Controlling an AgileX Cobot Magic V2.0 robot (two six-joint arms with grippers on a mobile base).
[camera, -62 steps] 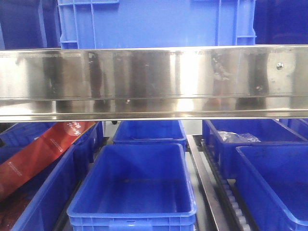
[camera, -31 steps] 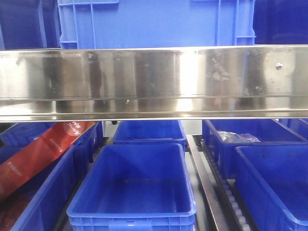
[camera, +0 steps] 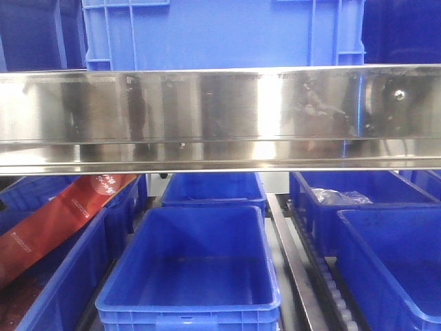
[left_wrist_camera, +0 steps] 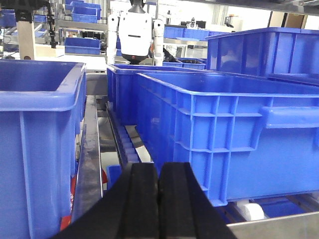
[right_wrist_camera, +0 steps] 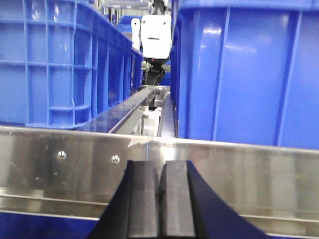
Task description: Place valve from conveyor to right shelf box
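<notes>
The valve and the conveyor are out of view in every frame. In the front view, blue shelf boxes stand on the lower level: one at the centre [camera: 189, 276], one at the front right [camera: 393, 262], and one behind it [camera: 358, 207] holding a clear plastic bag [camera: 341, 196]. Neither gripper shows in that view. My left gripper [left_wrist_camera: 158, 172] is shut with nothing between its black fingers, low between two blue boxes. My right gripper [right_wrist_camera: 159, 167] is shut and empty too, facing a steel shelf rail [right_wrist_camera: 75, 164].
A wide steel shelf beam [camera: 220, 117] crosses the front view, with a large blue crate [camera: 220, 31] above it. The left box holds a red package [camera: 62, 214]. A roller track [left_wrist_camera: 124, 142] runs between boxes. A white robot [left_wrist_camera: 135, 32] stands far behind the shelf.
Only the reflections on the steel beam have shifted slightly; the boxes stand as before.
</notes>
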